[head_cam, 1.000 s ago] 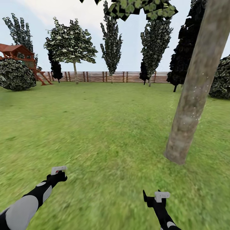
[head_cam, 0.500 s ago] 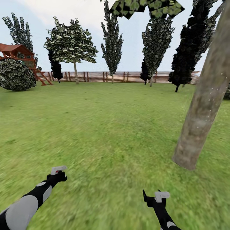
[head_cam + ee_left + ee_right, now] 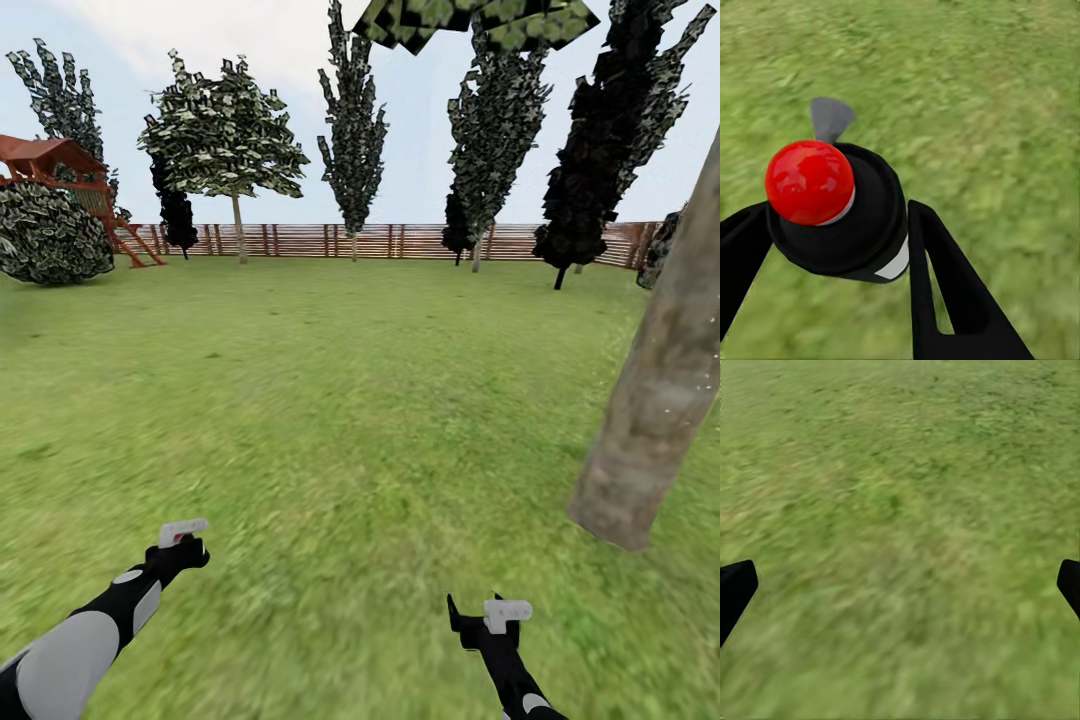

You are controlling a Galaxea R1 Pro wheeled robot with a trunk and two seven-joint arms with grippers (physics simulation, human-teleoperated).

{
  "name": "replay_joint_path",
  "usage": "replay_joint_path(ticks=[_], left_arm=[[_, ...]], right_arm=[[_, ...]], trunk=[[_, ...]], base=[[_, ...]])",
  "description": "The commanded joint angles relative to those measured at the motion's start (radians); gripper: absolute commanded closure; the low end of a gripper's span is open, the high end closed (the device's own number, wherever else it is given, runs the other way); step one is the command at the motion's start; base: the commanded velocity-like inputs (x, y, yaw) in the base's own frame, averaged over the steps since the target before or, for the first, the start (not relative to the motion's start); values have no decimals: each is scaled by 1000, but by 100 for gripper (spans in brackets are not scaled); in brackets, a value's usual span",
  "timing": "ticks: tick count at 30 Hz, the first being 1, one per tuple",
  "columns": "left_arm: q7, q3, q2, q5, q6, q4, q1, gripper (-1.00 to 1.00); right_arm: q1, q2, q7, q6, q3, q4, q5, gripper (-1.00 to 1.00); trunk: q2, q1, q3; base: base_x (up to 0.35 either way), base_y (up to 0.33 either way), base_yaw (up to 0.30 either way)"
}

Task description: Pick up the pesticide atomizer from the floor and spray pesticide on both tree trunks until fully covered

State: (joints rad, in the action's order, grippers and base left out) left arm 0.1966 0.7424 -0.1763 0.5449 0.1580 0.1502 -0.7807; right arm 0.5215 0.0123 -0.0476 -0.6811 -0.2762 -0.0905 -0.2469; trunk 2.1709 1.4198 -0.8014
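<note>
head view looks out over a wide green lawn [image 3: 330, 380] running to a brown slatted wooden fence [image 3: 300, 240]. close on the right leans a thick, pale grey-brown mottled tree trunk [image 3: 655, 400], its base on the grass. far off by the fence stands a second tree with a thin bare trunk and a blocky green canopy [image 3: 225, 140], with tall dark column-shaped trees [image 3: 350, 130] beside it. at the far left sit a round bush [image 3: 50, 235] and a red-roofed wooden play structure [image 3: 45, 160].

low in the foreground, the left claw [image 3: 182, 535] grips the stout dark pesticide atomizer with its white patch; from the left wrist, the atomizer's red cap [image 3: 810, 182] sits between the black fingers [image 3: 945, 292]. the right claw [image 3: 490, 612] hovers over the grass; from the right wrist its fingertips [image 3: 735, 592] stand wide apart with nothing between.
</note>
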Motion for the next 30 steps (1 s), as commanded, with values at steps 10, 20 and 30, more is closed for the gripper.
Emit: replay_joint_path(ticks=[10,20,30], left_arm=[[1,0,0,0,0,0,0,100],[1,0,0,0,0,0,0,100],[1,0,3,0,0,0,0,100]], right_arm=[[0,0,0,0,0,0,0,-100],[0,0,0,0,0,0,0,-100],[0,0,0,0,0,0,0,-100]], trunk=[[0,0,0],[0,0,0],[0,0,0]], base=[[211,255,0],[207,256,0],[206,257,0]])
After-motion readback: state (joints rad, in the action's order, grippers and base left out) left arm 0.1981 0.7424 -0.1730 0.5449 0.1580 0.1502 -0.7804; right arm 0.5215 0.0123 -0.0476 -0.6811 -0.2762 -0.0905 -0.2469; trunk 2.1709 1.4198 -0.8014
